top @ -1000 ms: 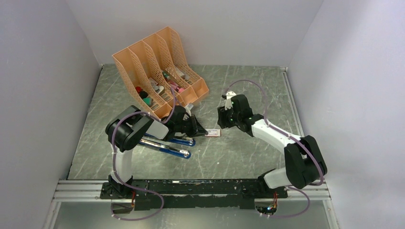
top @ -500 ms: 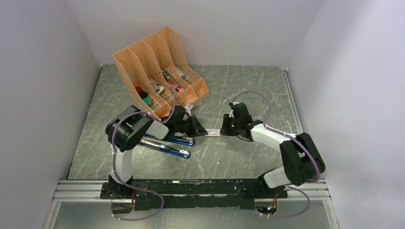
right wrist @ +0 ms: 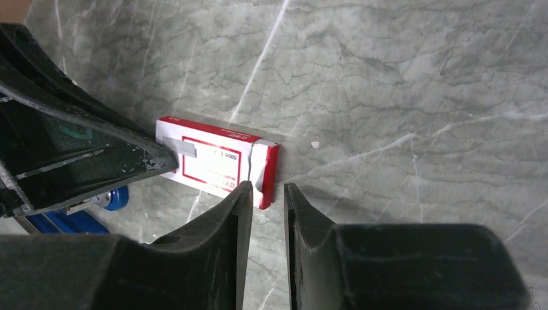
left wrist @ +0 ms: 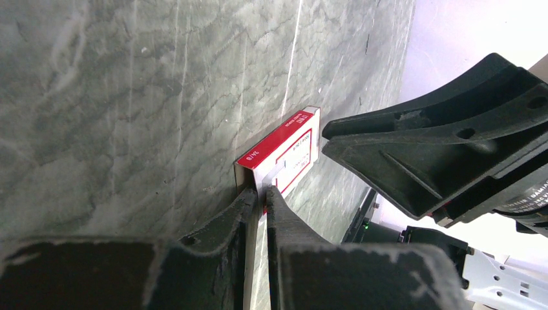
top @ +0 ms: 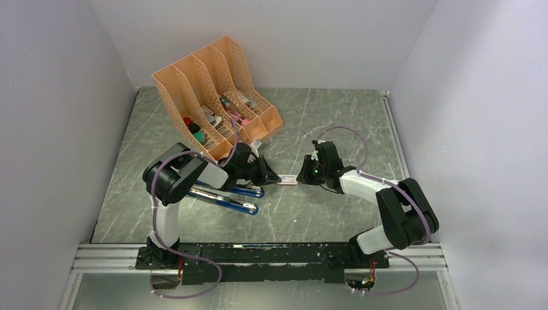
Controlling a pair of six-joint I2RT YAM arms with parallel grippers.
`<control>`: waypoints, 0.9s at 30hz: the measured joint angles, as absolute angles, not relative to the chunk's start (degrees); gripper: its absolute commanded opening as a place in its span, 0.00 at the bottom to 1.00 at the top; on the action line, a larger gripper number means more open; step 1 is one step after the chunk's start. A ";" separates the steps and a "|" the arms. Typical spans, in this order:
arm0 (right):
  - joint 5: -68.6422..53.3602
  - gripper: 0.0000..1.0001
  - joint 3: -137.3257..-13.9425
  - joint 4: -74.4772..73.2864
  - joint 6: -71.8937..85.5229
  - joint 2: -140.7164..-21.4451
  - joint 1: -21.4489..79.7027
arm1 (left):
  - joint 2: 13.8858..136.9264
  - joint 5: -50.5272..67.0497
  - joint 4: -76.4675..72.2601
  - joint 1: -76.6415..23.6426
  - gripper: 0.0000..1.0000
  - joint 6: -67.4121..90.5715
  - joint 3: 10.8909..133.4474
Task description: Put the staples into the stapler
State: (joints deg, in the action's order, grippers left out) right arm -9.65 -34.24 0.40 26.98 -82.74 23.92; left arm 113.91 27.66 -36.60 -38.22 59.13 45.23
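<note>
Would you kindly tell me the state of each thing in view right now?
staple box: lying flat on the table, end flap by the right gripper folded out.
left gripper: shut on the staple box's near end.
right gripper: jaws narrowly apart around that flap; grip unclear.
stapler: on the table, arms look swung apart.
organizer: upright, holding small items.

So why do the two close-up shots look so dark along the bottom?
Left wrist: the left gripper fills the foreground, black and soft; the box is sharper, the wall blown out white. Right wrist: right gripper likewise dark, box fairly sharp. Top: even light, soft shadows.
</note>
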 measured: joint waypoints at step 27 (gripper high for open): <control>-11.90 0.00 -33.45 5.89 28.34 -85.97 22.76 | 113.91 27.66 -36.56 -38.02 0.14 58.92 45.25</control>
